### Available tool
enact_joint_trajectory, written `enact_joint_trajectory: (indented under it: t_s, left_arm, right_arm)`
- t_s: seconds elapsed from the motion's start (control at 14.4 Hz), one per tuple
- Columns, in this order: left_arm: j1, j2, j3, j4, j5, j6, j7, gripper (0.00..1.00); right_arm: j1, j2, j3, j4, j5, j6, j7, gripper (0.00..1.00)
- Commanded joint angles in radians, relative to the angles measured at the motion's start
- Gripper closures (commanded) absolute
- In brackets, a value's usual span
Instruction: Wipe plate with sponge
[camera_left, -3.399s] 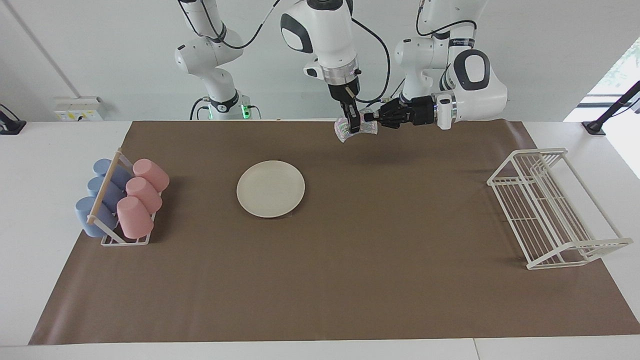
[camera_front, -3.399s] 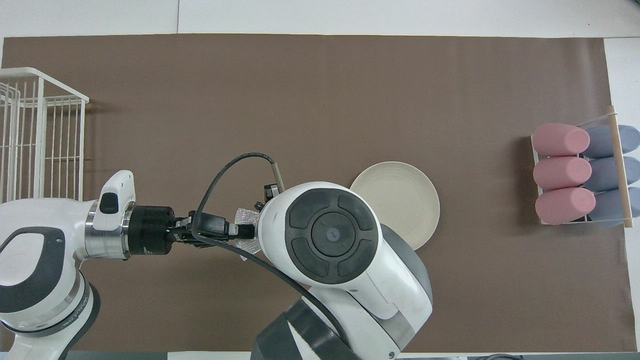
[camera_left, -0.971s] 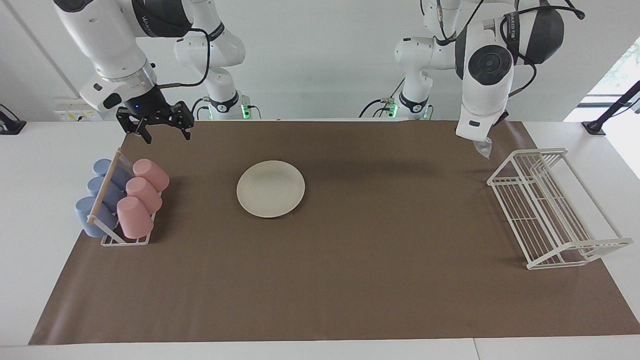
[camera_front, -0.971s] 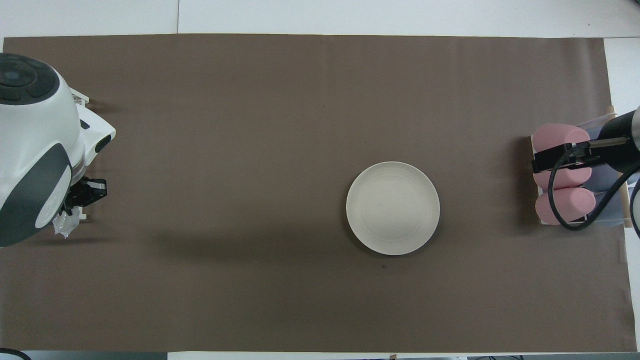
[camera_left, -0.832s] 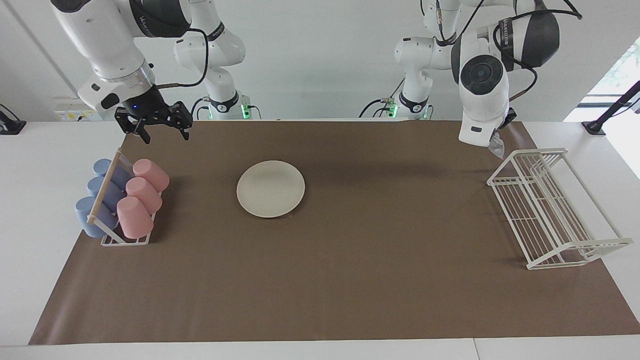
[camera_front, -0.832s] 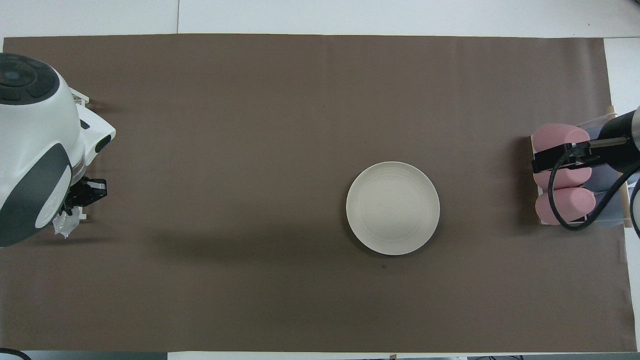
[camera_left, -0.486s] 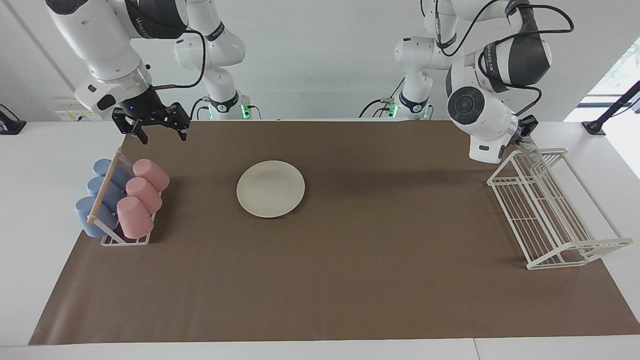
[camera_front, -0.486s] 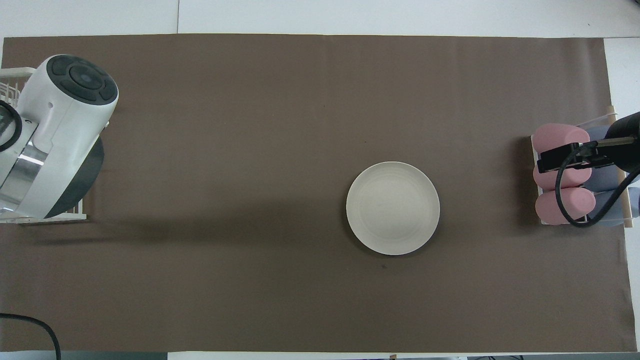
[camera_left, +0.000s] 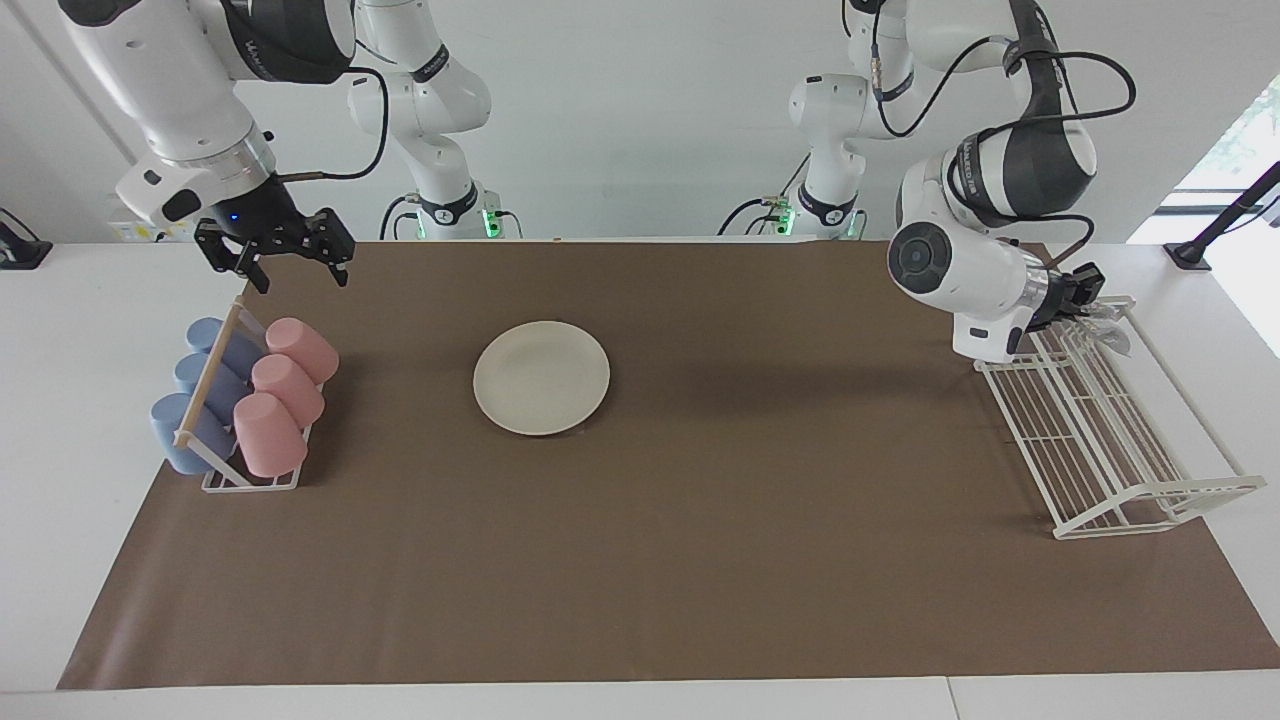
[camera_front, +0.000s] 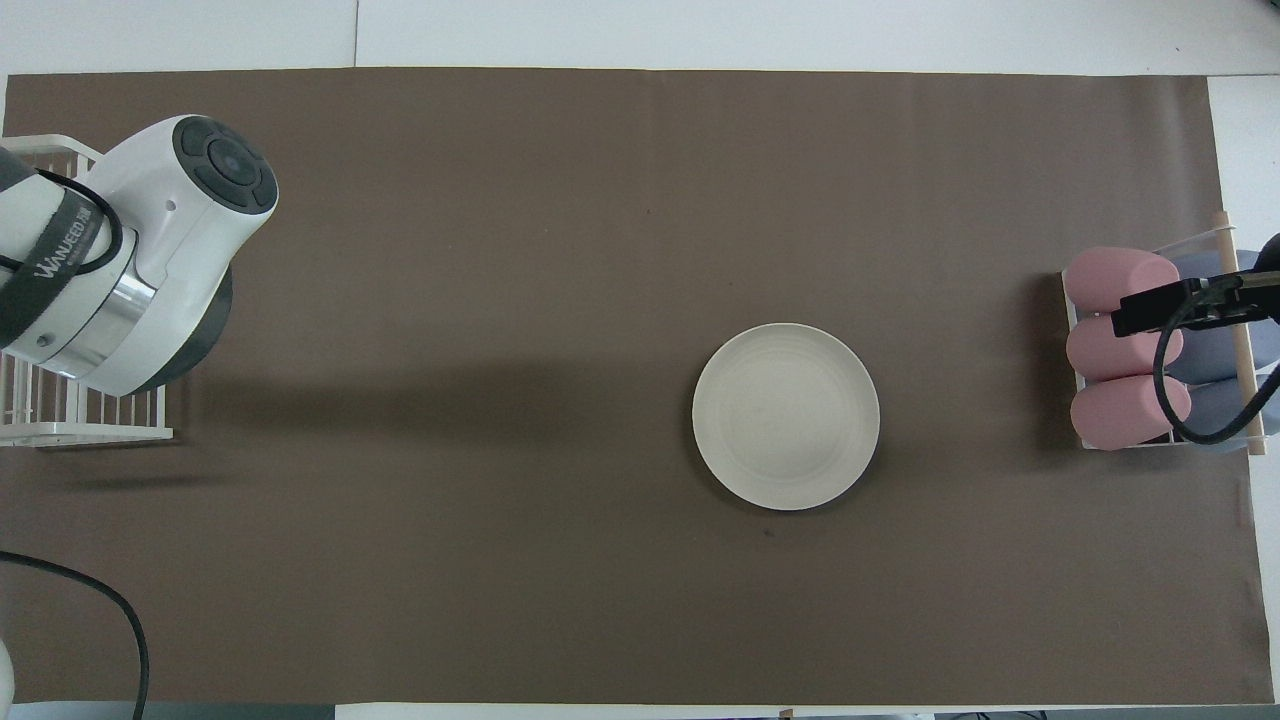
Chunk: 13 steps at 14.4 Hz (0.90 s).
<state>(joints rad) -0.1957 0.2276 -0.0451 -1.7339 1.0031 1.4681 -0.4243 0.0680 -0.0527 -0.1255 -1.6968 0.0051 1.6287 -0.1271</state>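
The cream plate (camera_left: 541, 377) lies flat on the brown mat, also in the overhead view (camera_front: 786, 416), with nothing on it. My left gripper (camera_left: 1093, 307) is over the robots' end of the white wire rack (camera_left: 1100, 440) and is shut on the silvery sponge (camera_left: 1112, 328), which hangs at the rack's top rail. In the overhead view the left arm's body hides both. My right gripper (camera_left: 290, 262) is open and empty, up in the air over the mat's corner by the cup rack; it shows in the overhead view (camera_front: 1150, 305) over the pink cups.
A rack of pink and blue cups (camera_left: 245, 395) lying on their sides stands at the right arm's end of the table, seen too in the overhead view (camera_front: 1125, 350). The wire rack (camera_front: 40, 415) stands at the left arm's end.
After a hand-over of the sponge from right to left gripper, the arms parted. The left gripper carried the sponge over the wire rack. The right gripper drifted toward the cup rack.
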Motion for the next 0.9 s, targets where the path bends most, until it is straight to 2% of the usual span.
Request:
enact_joint_trajectory:
  t_s: [0.0,0.14,0.21,0.42,0.83]
  left_arm:
    - [0.035,0.079,0.001,0.023,0.066,0.040,-0.005,1.00]
    - [0.039,0.116,0.001,0.056,0.062,0.043,-0.007,1.00]
    - [0.039,0.119,-0.001,0.062,0.054,0.046,-0.011,1.00]
    - [0.042,0.119,0.001,0.053,-0.006,0.098,-0.053,1.00]
    - [0.062,0.111,-0.001,0.004,-0.008,0.165,-0.114,1.00]
  right_arm:
    - [-0.036,-0.006,0.024,-0.011,-0.020,0.003,-0.006,0.00]
    - [-0.114,-0.007,0.107,-0.011,-0.019,0.002,-0.006,0.00]
    - [-0.122,-0.007,0.119,-0.009,-0.019,-0.003,-0.005,0.00]
    - [-0.120,-0.009,0.116,-0.009,-0.017,-0.024,-0.002,0.00]
    - [-0.119,-0.004,0.118,0.006,-0.008,-0.024,0.070,0.00]
